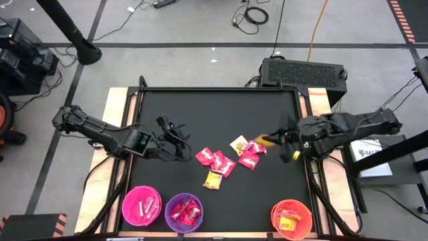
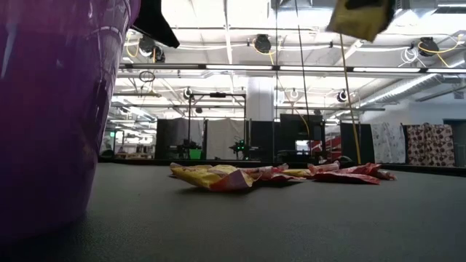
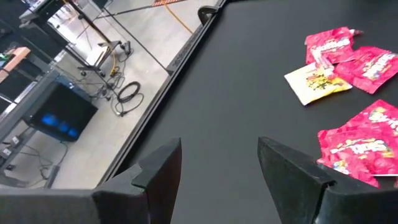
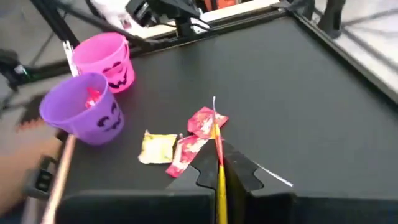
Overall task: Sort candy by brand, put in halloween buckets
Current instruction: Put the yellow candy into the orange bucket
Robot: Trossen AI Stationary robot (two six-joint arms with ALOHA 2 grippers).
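Observation:
Loose candy packets lie flat mid-table: red ones [image 1: 224, 165] and yellow ones [image 1: 212, 179]. Three halloween buckets stand along the near edge: pink [image 1: 142, 205], purple [image 1: 184, 212] and orange [image 1: 292, 218], each with packets inside. My right gripper [image 1: 275, 139] hovers just right of the pile, shut on a yellow packet [image 1: 265, 141], which shows high in the low view [image 2: 360, 18]. My left gripper [image 1: 175, 137] is open just left of the pile, with bare table between its fingers [image 3: 217, 168]. My right gripper pinches the yellow packet between its two fingers [image 4: 239, 171]. The packet shows edge-on [image 4: 219, 149] and sticks out forward past the fingertips. The fingers slant downward from the table's right side. The packet is lifted clear of the table.
A raised black frame [image 1: 221, 89] borders the dark table top. The purple bucket [image 2: 51, 109] fills the low view's left. Bare table lies between the pile and the buckets. Cables and a black box [image 1: 304, 70] lie on the floor beyond the far edge.

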